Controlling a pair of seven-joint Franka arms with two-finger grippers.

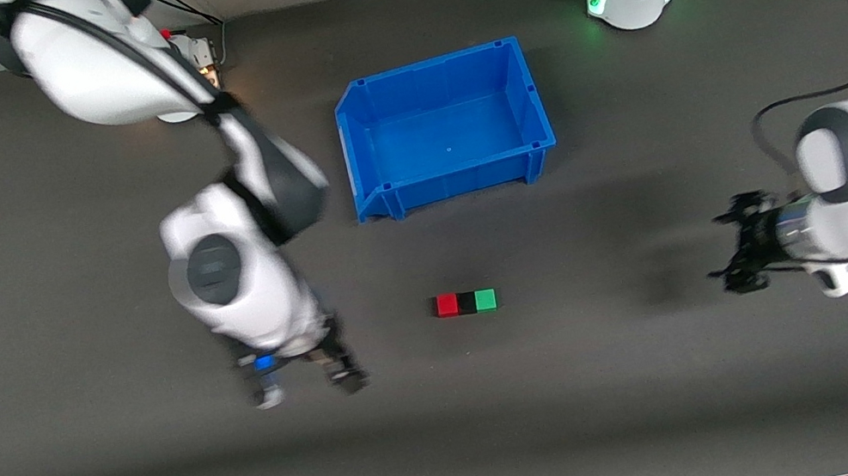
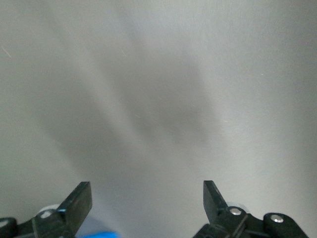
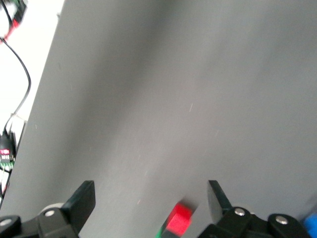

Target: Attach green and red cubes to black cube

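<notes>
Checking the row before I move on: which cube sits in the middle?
The black cube, flanked by the red cube toward the right arm's end and the green cube toward the left arm's.

Both tools [image 1: 302,375] [image 1: 727,250] open, aloft

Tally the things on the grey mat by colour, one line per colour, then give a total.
Red: 1, the small red plastic cube
Black: 1, the small matte black plastic cube
Green: 1, the small green plastic cube
Blue: 1, the open blue plastic bin
Total: 4
</notes>
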